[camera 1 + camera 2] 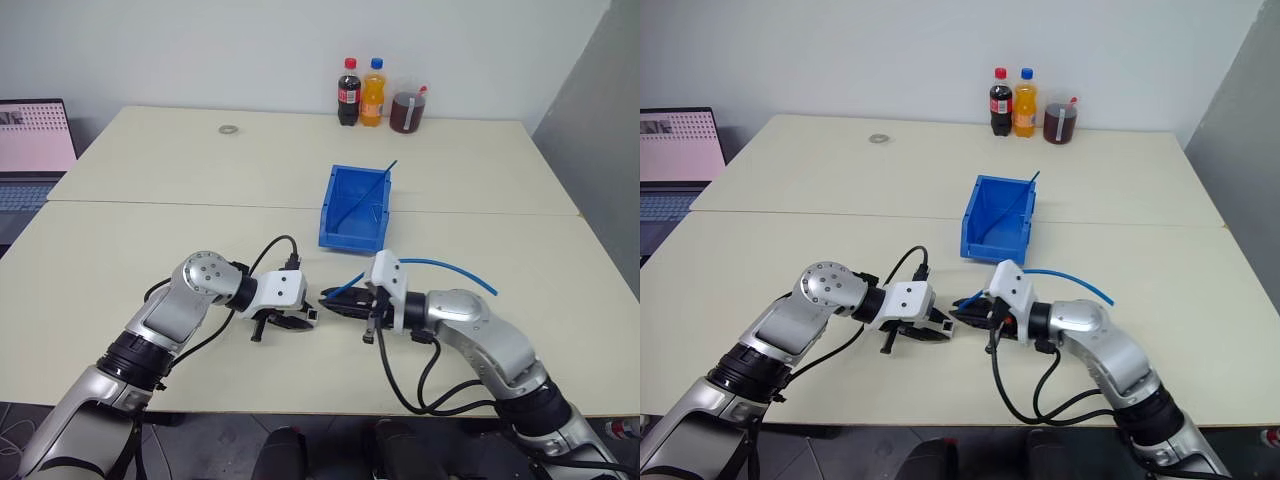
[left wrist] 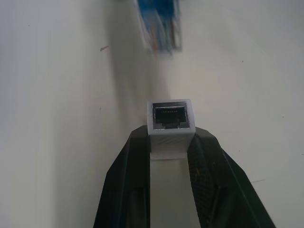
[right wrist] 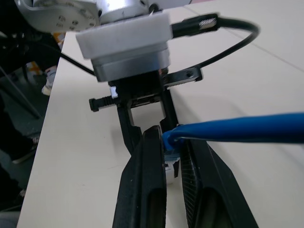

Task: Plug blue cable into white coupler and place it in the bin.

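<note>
Both arms meet low over the near half of the table (image 1: 150, 170), tips facing each other almost nose to nose. The left gripper (image 1: 308, 318) has its fingers (image 2: 130, 180) clenched on the white coupler (image 2: 170, 124), dark socket facing outward toward the oncoming plug. The right gripper (image 1: 330, 299) has its fingers (image 3: 151, 180) clamped on the plug end of the blue cable (image 1: 455, 270), and from there the cable arcs back over the right arm toward three o'clock, its free end in the air. In the left wrist view the plug hangs just ahead of the socket, near but apart, not yet in. The bin (image 1: 340, 215) sits at twelve o'clock from the two grippers, near them, with a thin blue strand (image 1: 372, 190) leaning inside. Far back at the table's edge stand two bottles (image 1: 374, 95) and a jug, and a small ring (image 1: 229, 129) lies at about eleven o'clock.
</note>
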Robot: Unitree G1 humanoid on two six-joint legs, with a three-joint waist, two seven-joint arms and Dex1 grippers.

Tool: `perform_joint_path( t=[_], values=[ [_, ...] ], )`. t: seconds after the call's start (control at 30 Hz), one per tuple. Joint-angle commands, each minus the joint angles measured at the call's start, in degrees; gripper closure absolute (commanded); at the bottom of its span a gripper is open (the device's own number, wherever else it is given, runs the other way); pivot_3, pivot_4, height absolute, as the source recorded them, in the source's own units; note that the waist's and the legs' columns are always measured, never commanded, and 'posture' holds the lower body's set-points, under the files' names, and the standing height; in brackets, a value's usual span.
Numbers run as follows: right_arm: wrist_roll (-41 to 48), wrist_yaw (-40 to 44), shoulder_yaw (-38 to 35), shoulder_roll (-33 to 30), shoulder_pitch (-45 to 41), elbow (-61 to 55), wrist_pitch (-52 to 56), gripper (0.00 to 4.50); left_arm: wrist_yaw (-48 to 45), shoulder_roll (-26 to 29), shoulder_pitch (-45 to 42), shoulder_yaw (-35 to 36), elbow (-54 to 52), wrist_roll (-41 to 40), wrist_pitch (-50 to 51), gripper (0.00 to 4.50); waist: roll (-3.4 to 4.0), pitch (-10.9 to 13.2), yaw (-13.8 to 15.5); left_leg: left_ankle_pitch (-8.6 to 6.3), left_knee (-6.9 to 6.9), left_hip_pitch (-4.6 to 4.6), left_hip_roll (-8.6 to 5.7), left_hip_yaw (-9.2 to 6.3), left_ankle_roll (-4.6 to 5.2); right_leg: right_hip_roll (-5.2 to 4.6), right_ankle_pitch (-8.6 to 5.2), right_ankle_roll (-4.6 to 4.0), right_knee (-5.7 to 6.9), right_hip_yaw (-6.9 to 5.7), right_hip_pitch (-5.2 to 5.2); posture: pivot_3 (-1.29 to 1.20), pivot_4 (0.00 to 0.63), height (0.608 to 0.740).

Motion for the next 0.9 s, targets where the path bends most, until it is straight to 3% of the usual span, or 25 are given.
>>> perform_joint_path(
  t=[0.03,0.9],
  values=[
    [-3.3,0.9,1.0,0.7,-1.2,1.4,-4.3,4.36,-1.5,0.0,1.0,-0.5,-1.3,0.1,0.9,3.75,0.0,0.0,0.0,0.0,0.0,0.0,0.0,0.0,0.0,0.0,0.0,0.0,0.0,0.0,0.0,0.0,0.15,0.74],
    [-11.4,3.6,3.3,2.0,-2.0,4.6,-6.0,4.37,0.1,-2.5,1.3,0.0,0.2,0.6,6.0,3.75,0.04,-0.1,0.1,0.0,0.06,0.1,0.01,-0.02,0.0,-0.01,0.0,-0.01,0.06,-0.01,0.11,0.0,0.15,0.74]
  ],
)
